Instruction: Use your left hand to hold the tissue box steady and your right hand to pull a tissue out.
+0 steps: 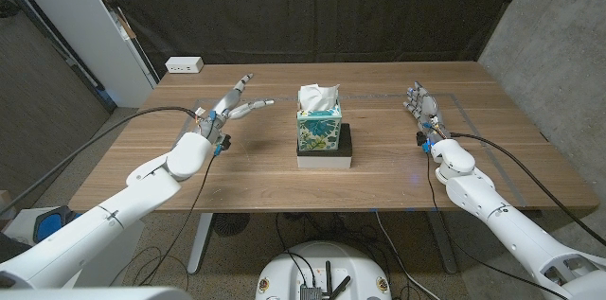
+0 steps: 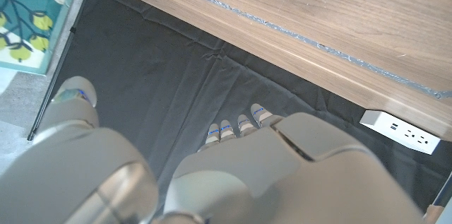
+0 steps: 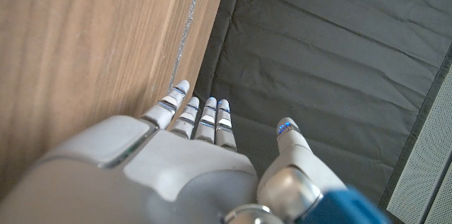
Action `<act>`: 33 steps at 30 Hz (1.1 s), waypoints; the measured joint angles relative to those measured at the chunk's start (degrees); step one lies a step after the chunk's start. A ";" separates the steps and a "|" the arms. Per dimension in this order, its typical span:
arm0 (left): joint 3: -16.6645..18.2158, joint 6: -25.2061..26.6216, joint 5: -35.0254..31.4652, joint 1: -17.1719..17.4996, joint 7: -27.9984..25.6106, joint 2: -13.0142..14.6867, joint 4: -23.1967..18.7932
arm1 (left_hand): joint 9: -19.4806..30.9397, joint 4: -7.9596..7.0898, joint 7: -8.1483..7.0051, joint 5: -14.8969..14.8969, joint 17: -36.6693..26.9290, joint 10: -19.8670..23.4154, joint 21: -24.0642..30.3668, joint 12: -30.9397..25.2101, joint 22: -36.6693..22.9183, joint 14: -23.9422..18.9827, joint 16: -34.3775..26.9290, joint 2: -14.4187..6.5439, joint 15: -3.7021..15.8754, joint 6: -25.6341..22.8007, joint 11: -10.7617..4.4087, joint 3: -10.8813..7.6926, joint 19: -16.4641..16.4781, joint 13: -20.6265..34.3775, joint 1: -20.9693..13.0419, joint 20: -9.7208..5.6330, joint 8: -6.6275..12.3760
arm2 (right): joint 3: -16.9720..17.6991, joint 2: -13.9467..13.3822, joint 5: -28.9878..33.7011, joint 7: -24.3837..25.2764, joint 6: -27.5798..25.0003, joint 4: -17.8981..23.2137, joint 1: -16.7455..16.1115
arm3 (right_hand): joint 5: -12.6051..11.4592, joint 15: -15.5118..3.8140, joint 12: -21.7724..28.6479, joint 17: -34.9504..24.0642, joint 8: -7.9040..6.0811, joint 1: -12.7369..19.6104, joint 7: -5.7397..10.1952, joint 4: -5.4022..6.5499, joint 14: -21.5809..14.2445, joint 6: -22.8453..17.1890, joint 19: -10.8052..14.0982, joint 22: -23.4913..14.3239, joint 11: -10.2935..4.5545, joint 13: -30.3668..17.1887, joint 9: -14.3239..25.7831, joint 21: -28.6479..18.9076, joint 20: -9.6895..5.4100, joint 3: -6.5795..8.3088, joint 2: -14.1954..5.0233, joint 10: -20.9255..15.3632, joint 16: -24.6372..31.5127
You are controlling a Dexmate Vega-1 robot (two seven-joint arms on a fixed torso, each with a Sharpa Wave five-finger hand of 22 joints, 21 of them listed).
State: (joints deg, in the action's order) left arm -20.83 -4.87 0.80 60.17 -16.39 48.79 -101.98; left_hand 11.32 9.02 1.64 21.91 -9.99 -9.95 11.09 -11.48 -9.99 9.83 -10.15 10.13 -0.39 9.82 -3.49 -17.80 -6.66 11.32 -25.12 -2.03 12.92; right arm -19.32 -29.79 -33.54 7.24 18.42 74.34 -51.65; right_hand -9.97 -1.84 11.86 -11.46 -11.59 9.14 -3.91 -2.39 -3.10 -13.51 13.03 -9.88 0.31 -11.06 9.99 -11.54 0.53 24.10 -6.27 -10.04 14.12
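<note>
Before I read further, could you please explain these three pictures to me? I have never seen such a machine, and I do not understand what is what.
This is a robot with two arms, each ending in a hand like a person's. The big picture looks down from its head. The left hand and right hand are both open and hold nothing. Between them on the wooden table stands a tissue box on a dark base, with a tissue sticking up. A white power strip lies at the far edge. The other two pictures come from cameras on the wrists, looking along the palm of each hand, so they appear turned.
</note>
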 measured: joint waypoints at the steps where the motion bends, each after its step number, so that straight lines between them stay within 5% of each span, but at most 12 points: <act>1: 0.17 0.03 -0.02 0.35 0.00 0.09 -0.31 | 0.00 -0.07 0.00 0.00 0.00 0.00 0.00 0.00 0.00 0.00 0.00 0.00 0.00 0.00 0.00 0.07 0.00 0.00 0.00 0.00 0.00 | 0.00 0.00 0.05 0.04 0.03 0.07 0.00 | 0.00 0.01 0.00 0.00 0.00 0.00 0.00 0.00 -0.01 0.00 0.00 0.00 0.00 0.00 0.00 0.00 0.00 0.00 0.00 0.00 0.00; 33: 2.60 -0.42 0.07 6.76 -0.61 1.20 -4.99 | -0.01 -0.48 0.00 0.99 0.00 0.00 0.00 0.00 0.00 0.00 0.00 -0.29 0.00 0.00 0.00 1.74 0.62 0.00 -0.29 0.00 0.22 | 0.35 -0.41 0.72 1.57 0.13 2.66 -1.25 | 0.00 0.31 -0.21 -0.01 0.41 0.00 0.01 -0.22 -0.31 0.00 0.00 0.00 0.32 0.00 0.00 0.00 -0.01 -0.23 0.00 -0.32 -0.40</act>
State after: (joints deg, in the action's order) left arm -18.23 -5.29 0.87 66.92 -17.00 49.99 -106.97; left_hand 11.31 8.54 1.64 22.90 -9.99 -9.95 11.09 -11.48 -9.99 9.83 -10.15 9.84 -0.39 9.82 -3.49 -16.05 -6.04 11.32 -25.41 -2.03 13.13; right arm -18.97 -30.20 -32.82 8.81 18.55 77.00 -52.90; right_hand -9.97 -1.53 11.65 -11.47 -11.18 9.14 -3.91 -2.61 -3.41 -13.50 13.03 -9.88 0.62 -11.06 9.98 -11.54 0.52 23.87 -6.27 -10.36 13.72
